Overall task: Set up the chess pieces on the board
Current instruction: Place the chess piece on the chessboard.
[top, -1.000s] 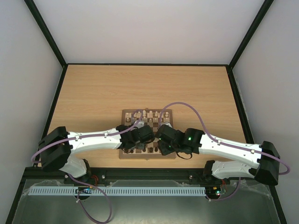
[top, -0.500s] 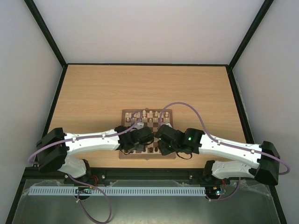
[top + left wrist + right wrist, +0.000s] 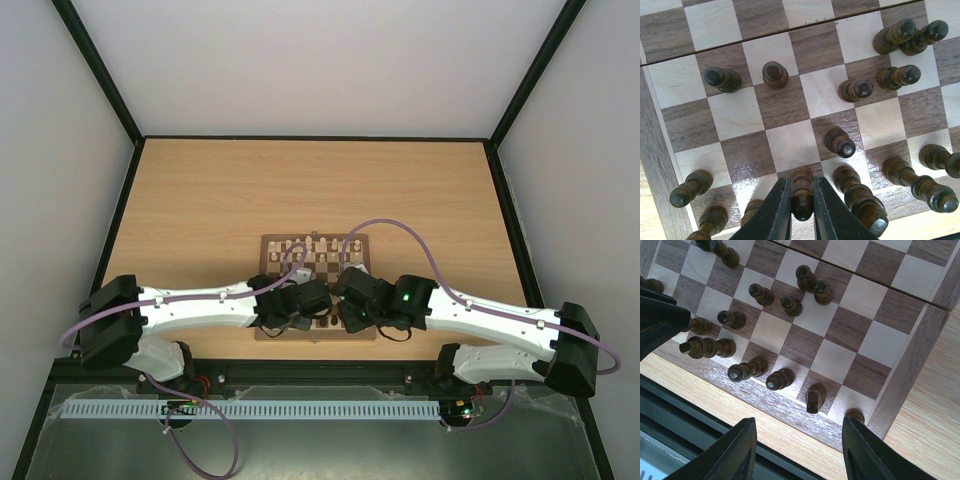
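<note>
The board (image 3: 314, 247) lies at the table's near middle, both arms over its near half. Pale pieces (image 3: 318, 246) stand along its far rows. My left gripper (image 3: 802, 212) is shut on a dark brown piece (image 3: 802, 192) standing on a near-row square of the board (image 3: 735, 112). Several dark pieces stand around it, one tall one (image 3: 860, 200) just right of the fingers. My right gripper (image 3: 799, 450) is open and empty above the board's near edge (image 3: 790, 410). Dark pieces stand on the near rows, with one (image 3: 855, 415) in the corner square by the right finger (image 3: 875, 452).
The wooden table (image 3: 200, 200) stretches beyond the board on all sides. A black rail (image 3: 685, 405) runs along the table's near edge below the right gripper. Both wrists (image 3: 330, 300) sit close together over the board's near half.
My left gripper has drawn back toward the near edge of the board. The right arm has stayed still.
</note>
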Controlling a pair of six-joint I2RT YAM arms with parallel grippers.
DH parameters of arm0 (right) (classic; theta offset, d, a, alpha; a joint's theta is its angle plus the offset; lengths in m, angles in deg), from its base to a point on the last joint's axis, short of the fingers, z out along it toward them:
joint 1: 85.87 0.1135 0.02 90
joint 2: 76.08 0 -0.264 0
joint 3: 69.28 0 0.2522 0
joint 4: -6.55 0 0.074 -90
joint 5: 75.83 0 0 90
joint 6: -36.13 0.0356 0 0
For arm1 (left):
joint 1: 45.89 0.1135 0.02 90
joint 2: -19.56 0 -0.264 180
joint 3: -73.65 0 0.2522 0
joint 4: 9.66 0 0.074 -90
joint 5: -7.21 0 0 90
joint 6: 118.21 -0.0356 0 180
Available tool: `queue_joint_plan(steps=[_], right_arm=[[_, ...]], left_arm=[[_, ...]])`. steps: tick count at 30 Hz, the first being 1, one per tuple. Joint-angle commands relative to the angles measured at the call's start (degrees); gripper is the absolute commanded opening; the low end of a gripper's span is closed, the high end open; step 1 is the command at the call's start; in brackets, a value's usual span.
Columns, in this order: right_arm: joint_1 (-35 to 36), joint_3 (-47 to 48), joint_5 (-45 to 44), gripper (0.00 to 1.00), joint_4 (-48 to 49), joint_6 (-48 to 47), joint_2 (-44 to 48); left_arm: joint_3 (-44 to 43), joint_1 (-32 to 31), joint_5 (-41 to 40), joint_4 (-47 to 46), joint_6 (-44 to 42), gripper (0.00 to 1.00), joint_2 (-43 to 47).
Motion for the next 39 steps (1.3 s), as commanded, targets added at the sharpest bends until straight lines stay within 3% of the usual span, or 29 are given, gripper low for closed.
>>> queue_joint_plan(steps=[1, 24, 39], right_arm=[[0.61, -0.49, -0.12, 0.48, -1.45, -0.48, 0.24], [0.69, -0.53, -0.04, 0.48, -1.36, -0.46, 0.7], [0.94, -0.61, -0.23, 0.48, -1.4, -0.24, 0.57]], left_arm=[[-0.75, -0.92, 0.21, 2.38, 1.57, 0.09, 0.52], [-0.14, -2.55, 0.3, 2.54, 3.71, 0.09, -0.21], [-0.44, -2.56, -0.72, 3.54, 4.2, 0.25, 0.13]])
